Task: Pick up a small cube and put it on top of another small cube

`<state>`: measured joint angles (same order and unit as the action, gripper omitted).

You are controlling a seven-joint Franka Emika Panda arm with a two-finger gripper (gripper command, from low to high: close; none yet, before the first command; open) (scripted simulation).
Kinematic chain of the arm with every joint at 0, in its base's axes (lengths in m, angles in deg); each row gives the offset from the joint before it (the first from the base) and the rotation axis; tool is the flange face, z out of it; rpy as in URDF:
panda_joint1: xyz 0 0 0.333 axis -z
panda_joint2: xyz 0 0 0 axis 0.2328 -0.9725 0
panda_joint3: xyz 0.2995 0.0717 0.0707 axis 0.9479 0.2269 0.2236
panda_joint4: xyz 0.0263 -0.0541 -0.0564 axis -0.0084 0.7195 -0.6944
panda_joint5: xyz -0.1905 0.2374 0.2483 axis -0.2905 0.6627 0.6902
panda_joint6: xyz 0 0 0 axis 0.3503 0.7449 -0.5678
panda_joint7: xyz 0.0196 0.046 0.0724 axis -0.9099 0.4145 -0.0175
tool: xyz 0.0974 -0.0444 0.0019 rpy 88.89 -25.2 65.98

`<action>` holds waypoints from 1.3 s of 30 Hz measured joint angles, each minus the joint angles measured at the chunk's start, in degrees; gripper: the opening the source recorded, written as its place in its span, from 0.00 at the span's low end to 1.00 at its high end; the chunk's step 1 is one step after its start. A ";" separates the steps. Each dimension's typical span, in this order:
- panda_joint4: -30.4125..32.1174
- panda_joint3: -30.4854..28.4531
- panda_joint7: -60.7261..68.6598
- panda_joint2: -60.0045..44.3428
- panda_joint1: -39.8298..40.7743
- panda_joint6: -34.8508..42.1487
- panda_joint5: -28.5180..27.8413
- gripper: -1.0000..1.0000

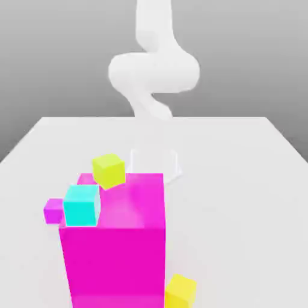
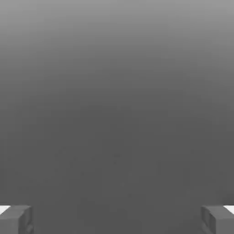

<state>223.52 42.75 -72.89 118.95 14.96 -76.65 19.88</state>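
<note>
At the claw (image 2: 117, 220), standing open in the hand view, with two fingertips well apart and nothing between them. Gripping nothing.

From the exterior view's left, starting with the small magenta-purple cube (image 1: 53, 211). Lying outside the claw's grip, near the exterior view's left side of a far larger block; leaving its exact direction from the claw impossible to tell. Showing plain, flat faces and crisp edges, with a slightly lighter violet on top and a deeper tone on the front. Sitting square to the view rather than turned, and looking more purple than the block. Partly hiding behind the small cyan cube (image 1: 82, 206), just to its right in the exterior view.

Next, with that cyan cube, appearing upright at the near left corner of the huge magenta block (image 1: 114, 264), overlapping the block's top surface. Then, with the small yellow-green cube (image 1: 109, 171), sitting turned at an angle, overlapping the same top surface farther back. Under both in the exterior view, rising as a tall, solid mass, running down past the lower border.

Farther right, looming behind the cubes with the white Panda arm (image 1: 154, 72), bending above the pale tabletop (image 1: 240, 198). Lastly, beside the block's lower right edge, resting at an angle: the small yellow cube (image 1: 181, 292).
</note>
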 joint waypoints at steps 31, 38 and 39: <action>26.86 -2.45 66.00 -57.41 35.74 -42.33 29.36 0.00; 28.89 -12.56 57.30 -50.35 28.36 -37.11 17.95 0.00; 29.44 -14.55 54.12 -48.22 27.48 -35.66 13.60 0.00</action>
<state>252.96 28.20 -18.78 70.73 42.45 -112.30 33.48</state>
